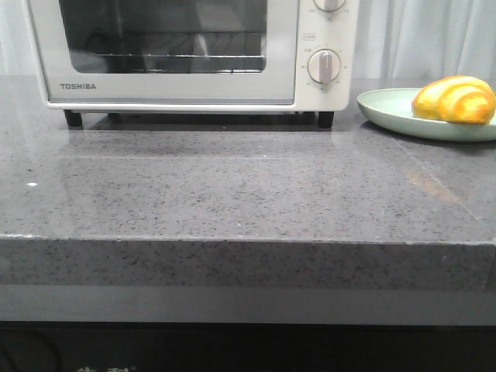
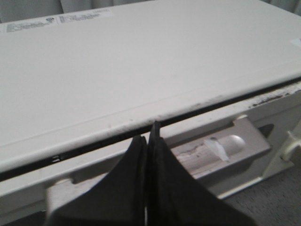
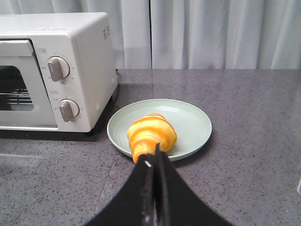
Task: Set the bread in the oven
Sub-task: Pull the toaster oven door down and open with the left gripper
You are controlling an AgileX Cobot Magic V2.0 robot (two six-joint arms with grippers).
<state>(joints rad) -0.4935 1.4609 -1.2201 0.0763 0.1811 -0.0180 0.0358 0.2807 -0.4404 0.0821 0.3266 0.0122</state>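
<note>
The white Toshiba oven stands at the back left of the counter, its glass door closed. The golden bread lies on a pale green plate at the right. In the left wrist view my left gripper is shut and empty, its tips just above the oven's top front edge and the door handle. In the right wrist view my right gripper is shut and empty, in front of the bread on the plate; the oven stands beside it. Neither gripper shows in the front view.
The grey speckled counter has a front edge near the camera. White curtains hang behind the counter. The oven's knobs face forward on its right side, close to the plate.
</note>
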